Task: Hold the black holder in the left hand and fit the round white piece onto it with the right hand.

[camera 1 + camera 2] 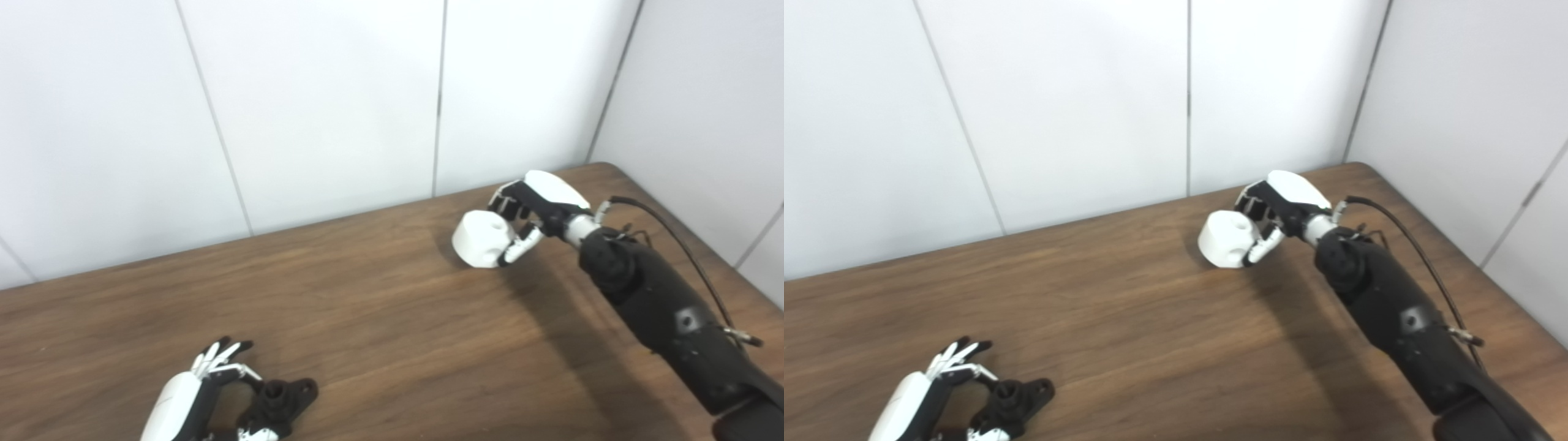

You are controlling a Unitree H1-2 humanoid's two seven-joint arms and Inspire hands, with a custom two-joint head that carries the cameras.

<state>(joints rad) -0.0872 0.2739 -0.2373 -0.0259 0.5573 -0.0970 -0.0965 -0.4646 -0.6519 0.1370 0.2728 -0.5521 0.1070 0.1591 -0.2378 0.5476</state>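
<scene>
Two hands work over the wooden table, well apart from each other. Toward the far right corner, the right hand has its fingers wrapped around the round white piece, which is held above the table. Near the front left edge, the left hand has its thumb and index finger on the black holder, which lies on the table.
</scene>
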